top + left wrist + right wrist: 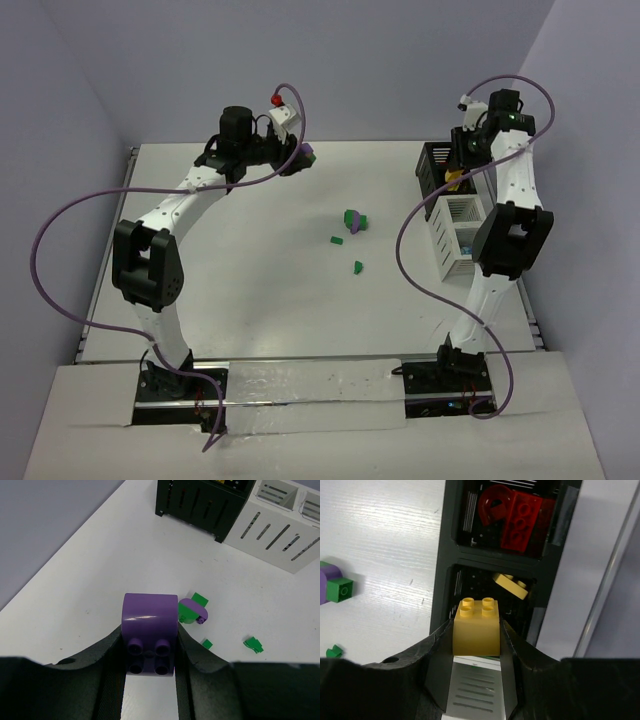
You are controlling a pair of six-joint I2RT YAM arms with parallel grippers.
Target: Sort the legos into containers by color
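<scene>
A white table (260, 310) is seen from above, with two robot arms bolted at its 6 o'clock edge.

The left arm reaches to about 11 o'clock on the table. There the left claw (150, 642) is closed narrowly on a purple brick (150, 617). The brick has a rounded top and four studs that face the wrist camera. It is pinched between the two black fingers (112, 652), with the table surface visible beyond it.

Loose pieces lie near the middle of the table. A green-and-purple cluster (353, 220) has its parts touching. At its 7 o'clock is a small green bit (337, 240), and toward 6 o'clock, a little apart, is a second green bit (357, 266).

The containers stand in a row along the table's 2 to 3 o'clock side. A black slatted bin (434, 170) is at the far end. A white slatted rack (458, 240) sits just beside it toward 6 o'clock.

The right arm bends over these containers. The right claw (476, 630) is clamped on a yellow brick (476, 625) with four studs showing. It hangs at the near edge of the black bin's nearer compartment, and the rack's white slats show directly under it.

Inside that compartment, at the brick's 1 o'clock, a flat yellow piece (511, 586) lies tilted. The next compartment toward 12 o'clock holds red pieces (512, 512) — a curved one and a studded brick, touching.
</scene>
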